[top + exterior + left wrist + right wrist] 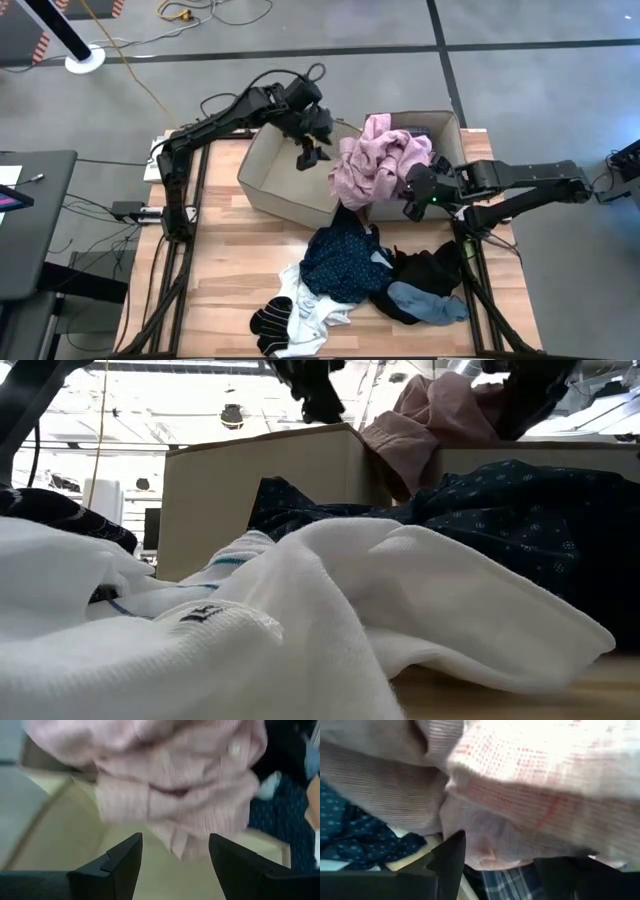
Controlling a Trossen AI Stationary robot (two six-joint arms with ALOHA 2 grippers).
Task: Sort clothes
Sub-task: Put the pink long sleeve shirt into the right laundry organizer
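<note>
A pink top (375, 160) lies bunched over the near wall of a beige fabric bin (268, 172) and hangs down its outer side; it also shows in the low view (420, 420). My left gripper (310, 150) is open and empty above the bin's inside, left of the pink top (175, 780). My right gripper (418, 197) is open at the pink top's right side (520, 795). A blue-white plaid piece (505, 882) shows beneath it. A dark blue dotted garment (340, 258), black pieces (432, 270), a light blue piece (430, 302), a white piece (318, 308) and striped socks (270, 322) lie on the table. My right gripper comes slanting down from the table's right, its fingers spread wide at the pink top's lower fold (485, 845). The cloth hangs in front of and over the fingers, so I cannot tell whether they touch it.
The garment pile fills the near middle of the wooden table (230, 250). The white piece (300, 610) fills the low view's foreground. Bare wood lies at the table's left. A dark desk (30, 230) stands off the table's left edge.
</note>
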